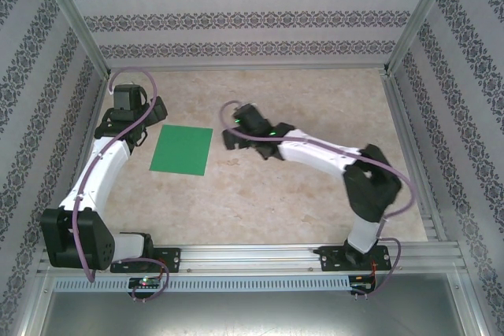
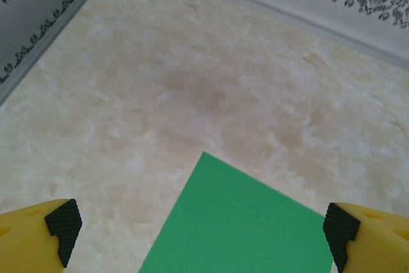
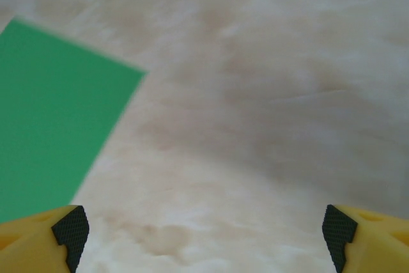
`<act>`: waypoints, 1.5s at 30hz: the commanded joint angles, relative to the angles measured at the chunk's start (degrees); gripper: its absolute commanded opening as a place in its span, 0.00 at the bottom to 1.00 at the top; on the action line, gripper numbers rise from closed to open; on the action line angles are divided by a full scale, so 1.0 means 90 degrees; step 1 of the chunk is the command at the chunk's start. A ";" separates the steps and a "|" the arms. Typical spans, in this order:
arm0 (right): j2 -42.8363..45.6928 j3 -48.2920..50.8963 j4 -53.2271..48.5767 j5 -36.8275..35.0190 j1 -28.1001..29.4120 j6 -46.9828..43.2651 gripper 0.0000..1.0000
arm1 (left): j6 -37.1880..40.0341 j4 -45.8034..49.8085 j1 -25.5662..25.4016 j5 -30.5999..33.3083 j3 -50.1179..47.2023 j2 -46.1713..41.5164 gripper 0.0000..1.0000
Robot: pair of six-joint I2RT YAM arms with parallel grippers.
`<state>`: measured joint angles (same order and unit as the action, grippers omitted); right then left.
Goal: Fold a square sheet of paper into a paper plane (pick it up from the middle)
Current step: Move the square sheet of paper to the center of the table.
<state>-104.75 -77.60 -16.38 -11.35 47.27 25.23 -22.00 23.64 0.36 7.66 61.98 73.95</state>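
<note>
The square sheet of paper (image 1: 183, 149) lies flat on the marbled beige table (image 1: 299, 194), left of the table's middle in the top view. It is plain bright green. Taken from the sheet, the left gripper (image 1: 151, 120) sits at about 10 o'clock, just beside the far left corner. The right gripper (image 1: 229, 128) sits at about 2 o'clock, near the far right corner. Both seem to be clear of the paper, though the overhead angle makes that hard to confirm.

In the left wrist view one corner of the sheet points to 12 o'clock and the green widens down between the yellow fingers. Their black pads (image 2: 62, 225) stand at 8 and 4 o'clock of the frame, so the jaws are wide apart and empty.

In the right wrist view the sheet, slightly blurred, covers the 9 o'clock side. The pads (image 3: 337, 234) again sit low at either edge, and the jaws are spread wide over bare table.

A patterned wall (image 1: 244, 17) closes the table at 12 o'clock, and an aluminium rail (image 1: 252, 256) at 6 o'clock carries both arm bases.
</note>
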 commanded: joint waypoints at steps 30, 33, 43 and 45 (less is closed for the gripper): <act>-0.3895 -0.4004 -0.2173 0.1973 0.0732 0.0750 0.45 | -0.0099 0.0564 -0.0030 0.0428 0.0138 -0.0095 1.00; -0.3690 -0.3495 -0.2288 0.1908 0.0614 0.0739 0.45 | -0.0104 0.0586 -0.0030 0.0429 0.0159 -0.0072 1.00; -0.1624 0.0069 -0.2085 0.1721 -0.0228 0.0759 0.46 | -0.0134 0.0641 -0.0029 0.0327 0.0199 0.0023 1.00; -0.1111 0.0956 -0.1976 0.1702 -0.0422 0.0922 0.46 | -0.0143 0.0645 -0.0027 0.0282 0.0211 0.0040 1.00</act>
<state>-116.29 -78.04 -27.31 6.66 45.30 31.62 -22.39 27.59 0.36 10.57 62.08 73.78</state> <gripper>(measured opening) 0.457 0.999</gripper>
